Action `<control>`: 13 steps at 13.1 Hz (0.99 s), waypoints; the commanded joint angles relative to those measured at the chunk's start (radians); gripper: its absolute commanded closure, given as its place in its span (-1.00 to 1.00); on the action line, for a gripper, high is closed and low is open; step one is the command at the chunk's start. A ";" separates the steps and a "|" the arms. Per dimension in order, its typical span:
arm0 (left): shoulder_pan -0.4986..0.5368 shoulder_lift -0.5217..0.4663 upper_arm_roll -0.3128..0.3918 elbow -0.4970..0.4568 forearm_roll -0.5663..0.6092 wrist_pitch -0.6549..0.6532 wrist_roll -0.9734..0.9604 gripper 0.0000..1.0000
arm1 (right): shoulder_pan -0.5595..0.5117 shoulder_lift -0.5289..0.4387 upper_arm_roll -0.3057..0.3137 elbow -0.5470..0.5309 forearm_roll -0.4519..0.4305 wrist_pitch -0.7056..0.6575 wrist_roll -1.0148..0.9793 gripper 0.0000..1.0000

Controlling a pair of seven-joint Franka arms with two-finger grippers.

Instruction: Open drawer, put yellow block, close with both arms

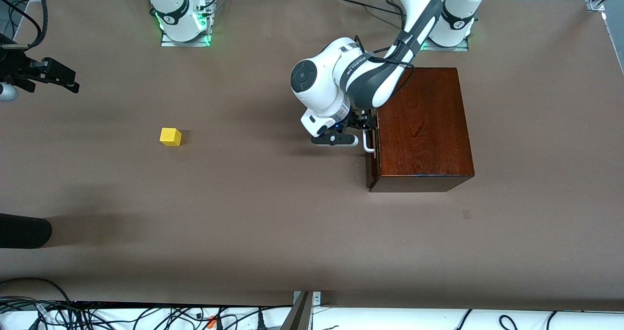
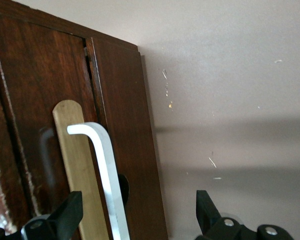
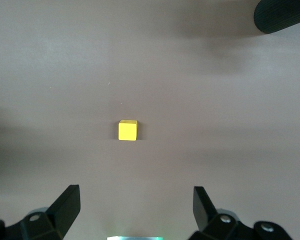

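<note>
The dark reddish-brown wooden box stands toward the left arm's end of the table. Its drawer front faces the right arm's end and looks shut or barely out. My left gripper is at the white U-shaped handle. In the left wrist view the left gripper is open, with the handle between its fingers and no contact showing. The yellow block lies alone on the table toward the right arm's end. My right gripper hangs high and open; in its wrist view the block is well below it.
A black cylinder juts in at the table's edge at the right arm's end, nearer the front camera than the block; it also shows in the right wrist view. Brown tabletop lies between block and box.
</note>
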 commanded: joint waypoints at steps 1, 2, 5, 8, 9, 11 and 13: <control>-0.008 0.004 0.010 -0.017 0.028 0.021 -0.024 -1.00 | -0.015 0.000 0.010 0.016 0.004 -0.003 0.008 -1.00; -0.008 0.004 0.010 -0.023 0.028 0.024 -0.026 -1.00 | -0.015 0.000 0.010 0.016 0.004 -0.003 0.008 -1.00; -0.008 0.006 0.008 -0.042 0.027 0.060 -0.033 -1.00 | -0.015 0.000 0.010 0.019 0.004 -0.005 0.008 -1.00; -0.002 0.009 0.008 -0.060 0.025 0.093 -0.035 -1.00 | -0.015 0.000 0.010 0.022 0.004 -0.005 0.008 -1.00; -0.002 0.012 0.008 -0.060 0.025 0.095 -0.035 -1.00 | -0.015 0.000 0.010 0.022 0.004 -0.005 0.008 -1.00; -0.005 0.020 0.008 -0.060 0.016 0.096 -0.035 -1.00 | -0.015 0.000 0.010 0.022 0.004 -0.005 0.008 -1.00; -0.007 0.023 0.007 -0.059 0.010 0.124 -0.035 -1.00 | -0.015 0.000 0.010 0.022 0.004 -0.005 0.008 -1.00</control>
